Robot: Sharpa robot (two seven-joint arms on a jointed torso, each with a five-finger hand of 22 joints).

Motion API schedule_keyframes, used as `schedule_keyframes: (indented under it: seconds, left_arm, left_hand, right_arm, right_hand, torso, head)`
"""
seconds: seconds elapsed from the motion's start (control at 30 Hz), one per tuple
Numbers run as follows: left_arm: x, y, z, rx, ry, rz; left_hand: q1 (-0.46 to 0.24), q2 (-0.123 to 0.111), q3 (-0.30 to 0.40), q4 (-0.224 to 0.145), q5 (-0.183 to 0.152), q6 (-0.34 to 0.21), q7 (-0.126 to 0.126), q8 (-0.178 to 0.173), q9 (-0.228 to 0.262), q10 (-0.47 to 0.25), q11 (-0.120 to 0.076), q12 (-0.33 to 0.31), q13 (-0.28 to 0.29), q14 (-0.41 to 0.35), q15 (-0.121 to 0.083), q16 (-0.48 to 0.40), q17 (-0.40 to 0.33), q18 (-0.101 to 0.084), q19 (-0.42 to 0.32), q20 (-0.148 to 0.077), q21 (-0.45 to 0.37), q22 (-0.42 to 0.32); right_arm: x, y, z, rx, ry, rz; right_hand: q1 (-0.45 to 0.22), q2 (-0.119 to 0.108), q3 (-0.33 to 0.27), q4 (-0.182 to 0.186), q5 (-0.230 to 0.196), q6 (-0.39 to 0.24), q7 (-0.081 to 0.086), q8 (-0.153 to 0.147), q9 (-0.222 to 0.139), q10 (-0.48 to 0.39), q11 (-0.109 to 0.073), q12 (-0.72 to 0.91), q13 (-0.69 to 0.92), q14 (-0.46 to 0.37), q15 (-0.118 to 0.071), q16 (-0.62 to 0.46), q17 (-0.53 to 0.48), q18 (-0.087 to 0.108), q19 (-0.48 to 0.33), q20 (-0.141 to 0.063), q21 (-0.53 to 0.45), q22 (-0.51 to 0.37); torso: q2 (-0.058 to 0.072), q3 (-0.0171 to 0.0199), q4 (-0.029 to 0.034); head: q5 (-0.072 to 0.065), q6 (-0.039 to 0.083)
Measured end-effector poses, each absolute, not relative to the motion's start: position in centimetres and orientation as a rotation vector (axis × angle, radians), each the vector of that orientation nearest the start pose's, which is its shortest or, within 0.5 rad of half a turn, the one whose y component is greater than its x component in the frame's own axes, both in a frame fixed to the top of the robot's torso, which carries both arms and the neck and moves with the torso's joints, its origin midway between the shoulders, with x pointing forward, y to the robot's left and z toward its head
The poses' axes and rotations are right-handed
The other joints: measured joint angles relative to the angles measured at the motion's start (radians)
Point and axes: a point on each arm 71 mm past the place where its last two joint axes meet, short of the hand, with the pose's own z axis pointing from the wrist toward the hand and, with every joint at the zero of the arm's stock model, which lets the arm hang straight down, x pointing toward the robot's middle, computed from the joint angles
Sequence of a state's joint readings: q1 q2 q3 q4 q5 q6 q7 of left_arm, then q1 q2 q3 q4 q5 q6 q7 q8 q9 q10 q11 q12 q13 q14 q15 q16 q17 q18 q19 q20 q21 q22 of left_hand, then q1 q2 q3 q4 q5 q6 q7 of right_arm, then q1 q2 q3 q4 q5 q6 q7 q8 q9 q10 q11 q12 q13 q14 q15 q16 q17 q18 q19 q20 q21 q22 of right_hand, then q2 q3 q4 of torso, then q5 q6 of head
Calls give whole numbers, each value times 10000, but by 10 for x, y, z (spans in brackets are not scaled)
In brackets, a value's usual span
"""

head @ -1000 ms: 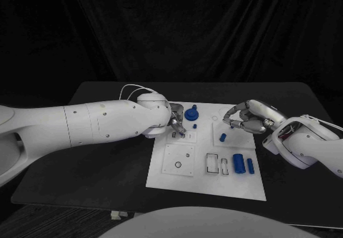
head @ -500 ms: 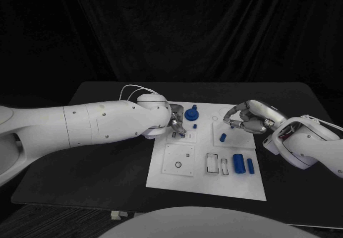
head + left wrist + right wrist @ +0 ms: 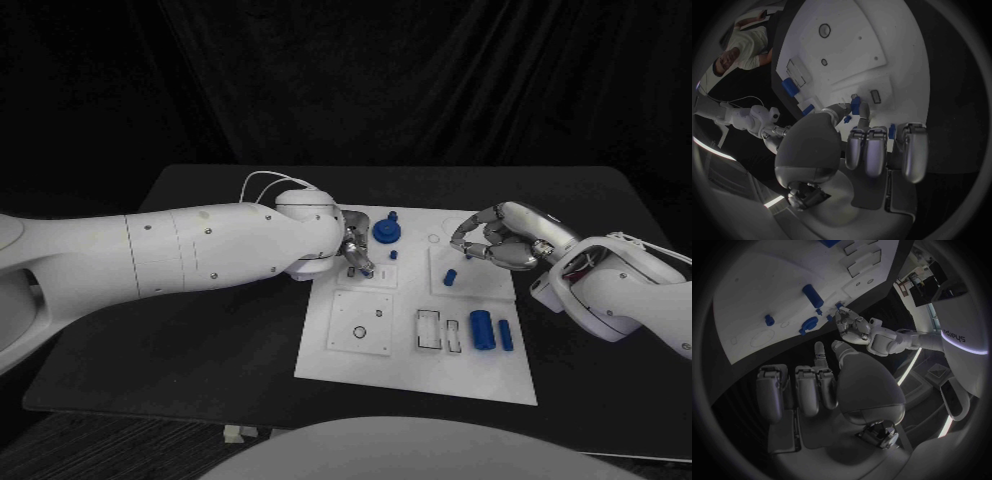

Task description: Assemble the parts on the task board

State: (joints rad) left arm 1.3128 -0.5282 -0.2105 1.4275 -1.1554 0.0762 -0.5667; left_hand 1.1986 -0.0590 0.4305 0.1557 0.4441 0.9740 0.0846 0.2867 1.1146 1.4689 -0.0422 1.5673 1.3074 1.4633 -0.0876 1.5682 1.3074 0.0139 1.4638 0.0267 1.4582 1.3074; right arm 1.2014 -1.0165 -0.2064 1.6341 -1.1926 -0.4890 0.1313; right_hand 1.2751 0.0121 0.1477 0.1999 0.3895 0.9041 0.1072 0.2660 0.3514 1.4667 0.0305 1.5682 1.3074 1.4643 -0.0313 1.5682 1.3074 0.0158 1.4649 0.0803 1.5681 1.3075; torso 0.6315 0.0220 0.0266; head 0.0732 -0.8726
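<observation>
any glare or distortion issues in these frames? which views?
Head view: straight edges, even light; task board bright on the black table, no blown glare. Left wrist view: fisheye bends the board's edges; left hand fills the middle in shade. Right wrist view: same bending; right hand dim.

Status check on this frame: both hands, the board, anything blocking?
Left hand pinching a small blue part over the task board. Right hand curled, holding nothing, at the board's far right edge. Nothing blocking.
</observation>
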Motion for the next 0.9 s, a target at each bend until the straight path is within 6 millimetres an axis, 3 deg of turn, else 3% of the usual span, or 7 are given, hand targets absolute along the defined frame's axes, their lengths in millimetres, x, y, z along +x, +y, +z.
schedule_keyframes:
  seconds: [0.9]
  left_arm:
    - [480,93,-230,1321,22817,-3712]
  left_hand:
    - [-54,-41,-1,1,-11,42,-7,-1,13,-1,1,0,0,1,1,0,0,0,0,0,0,0]
  right_arm:
    - [434,-250,-220,187,16586,8393]
  right_hand:
    - [43,-44,27,-27,-1,0,0,0,-8,0,0,0,0,0,0,0,0,0,0,0,0,-2]
  torso:
    - [0,2,-2]
  head:
    - [-18,0]
